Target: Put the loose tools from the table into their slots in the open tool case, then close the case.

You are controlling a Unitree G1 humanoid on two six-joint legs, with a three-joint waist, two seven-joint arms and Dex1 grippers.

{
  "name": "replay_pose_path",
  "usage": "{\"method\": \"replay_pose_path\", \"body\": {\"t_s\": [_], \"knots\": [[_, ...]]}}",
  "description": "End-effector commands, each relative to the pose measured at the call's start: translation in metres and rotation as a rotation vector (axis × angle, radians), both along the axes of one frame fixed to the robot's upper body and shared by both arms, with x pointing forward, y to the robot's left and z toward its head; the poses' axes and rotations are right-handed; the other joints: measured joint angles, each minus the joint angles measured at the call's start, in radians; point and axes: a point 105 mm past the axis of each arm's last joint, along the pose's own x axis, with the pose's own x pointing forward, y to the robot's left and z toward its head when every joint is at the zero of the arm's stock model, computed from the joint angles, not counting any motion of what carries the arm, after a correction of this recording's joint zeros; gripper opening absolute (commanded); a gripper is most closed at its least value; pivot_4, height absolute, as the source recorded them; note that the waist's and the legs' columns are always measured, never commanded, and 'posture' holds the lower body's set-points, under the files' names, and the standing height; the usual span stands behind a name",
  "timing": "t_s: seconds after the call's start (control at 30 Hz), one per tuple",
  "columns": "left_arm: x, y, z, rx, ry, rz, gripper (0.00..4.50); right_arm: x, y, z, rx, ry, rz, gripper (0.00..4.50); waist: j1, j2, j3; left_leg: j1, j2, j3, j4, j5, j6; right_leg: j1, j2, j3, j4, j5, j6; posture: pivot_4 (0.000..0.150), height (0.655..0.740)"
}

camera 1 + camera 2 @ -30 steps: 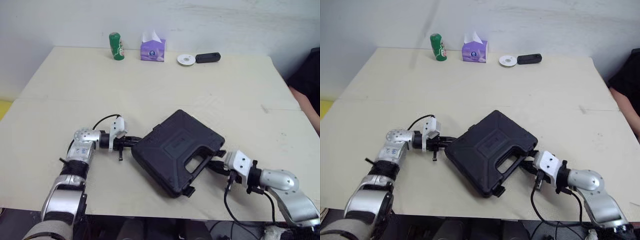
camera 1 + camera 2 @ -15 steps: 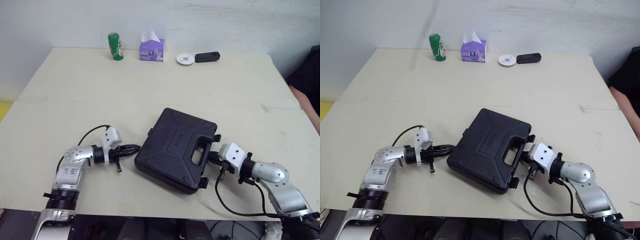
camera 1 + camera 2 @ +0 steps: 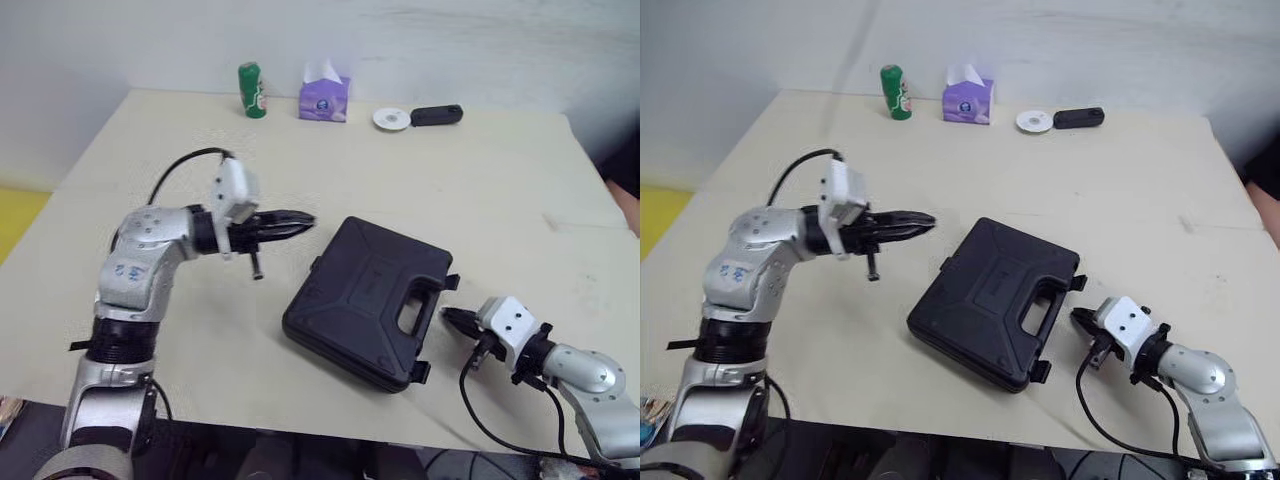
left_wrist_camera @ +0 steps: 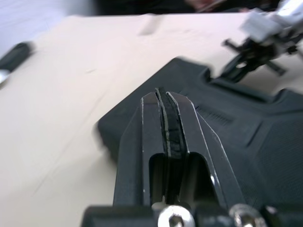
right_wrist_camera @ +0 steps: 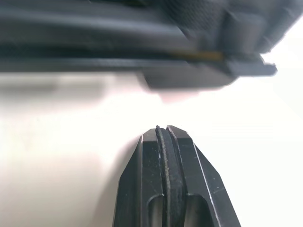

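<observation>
The black tool case (image 3: 368, 300) lies shut on the beige table (image 3: 460, 190), its handle toward my right side. My left gripper (image 3: 308, 219) is raised above the table just left of the case, fingers shut with nothing between them; the left wrist view has the case lid (image 4: 246, 142) below those fingers. My right gripper (image 3: 446, 314) rests low on the table just right of the case's handle edge, fingers shut and empty, a small gap from the case. A latch (image 5: 189, 78) on the case front appears in the right wrist view.
Along the table's far edge stand a green can (image 3: 251, 90), a purple tissue box (image 3: 324, 97), a white disc (image 3: 391, 119) and a black oblong object (image 3: 436, 115). A person's sleeve (image 3: 630, 170) shows at the far right.
My left gripper has lifted off the table and away from the case's left side. My right gripper has drawn back slightly from the handle edge. The camera view has shifted.
</observation>
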Motion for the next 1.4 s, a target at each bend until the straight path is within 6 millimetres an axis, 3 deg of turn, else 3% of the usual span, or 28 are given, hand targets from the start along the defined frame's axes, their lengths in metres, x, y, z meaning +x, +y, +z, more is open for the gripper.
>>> {"method": "replay_pose_path", "body": {"t_s": [0.03,0.2,0.4,0.6,0.77,0.87,0.97,1.1,1.4], "knots": [[0.008,-0.037,0.002,0.02,0.028,-0.02,0.05,0.006,-0.008,0.015,0.001,-0.058,-0.068,0.0,-0.001,-0.001,0.001,0.0,0.0,-0.001,0.0,0.0,0.0,0.0,0.001,0.0,0.001,0.0,0.0,0.15,0.74],[0.011,-0.086,0.007,0.043,0.002,-0.107,0.05,0.012,-0.007,0.017,0.007,-0.068,-0.09,0.0,0.003,-0.001,0.001,0.001,0.0,-0.002,0.001,0.001,0.0,0.0,0.001,0.0,0.001,0.0,0.0,0.15,0.74],[0.021,-0.138,-0.002,0.175,-0.002,-0.063,0.05,0.014,-0.003,0.022,0.02,-0.087,-0.105,0.0,0.006,-0.002,0.001,-0.001,-0.001,-0.002,0.001,0.001,0.001,0.0,0.001,-0.001,0.0,0.001,0.002,0.15,0.74],[0.032,-0.164,-0.036,0.28,-0.009,0.006,0.05,0.019,-0.009,0.028,0.013,-0.11,-0.15,0.0,0.004,-0.001,0.002,0.0,-0.001,-0.002,0.0,0.001,0.001,-0.001,0.002,-0.001,-0.001,0.001,0.002,0.15,0.74],[0.038,-0.162,-0.094,0.408,0.087,0.082,0.05,0.017,-0.003,0.027,0.035,-0.115,-0.161,0.0,0.008,-0.001,0.002,0.0,-0.001,-0.003,0.001,0.001,0.001,-0.001,0.002,-0.001,-0.001,0.001,0.002,0.15,0.74],[0.024,-0.162,-0.112,0.452,0.154,0.023,0.05,0.016,-0.001,0.028,0.06,-0.124,-0.18,0.0,0.01,-0.001,0.001,0.001,-0.002,-0.003,0.001,0.001,0.001,0.001,0.001,0.0,-0.002,0.001,0.002,0.15,0.74],[0.015,-0.164,-0.121,0.475,0.205,-0.018,0.05,0.018,-0.003,0.029,0.071,-0.128,-0.198,0.0,0.011,-0.002,0.0,0.002,-0.002,-0.003,0.001,0.001,0.001,0.002,0.001,0.0,-0.002,0.001,0.002,0.15,0.74],[0.023,-0.159,-0.136,0.482,0.254,0.052,0.05,0.02,-0.002,0.031,0.083,-0.117,-0.194,0.0,0.016,-0.004,-0.003,0.002,-0.002,-0.004,0.001,0.001,0.001,0.002,0.001,0.0,-0.002,0.001,0.002,0.15,0.74],[0.038,-0.15,-0.128,0.466,0.231,0.127,0.05,0.022,0.001,0.033,0.067,-0.123,-0.175,0.0,0.026,-0.006,-0.004,0.003,-0.002,-0.004,0.001,0.001,0.001,0.003,0.001,0.0,-0.005,0.001,0.002,0.15,0.74]]}}
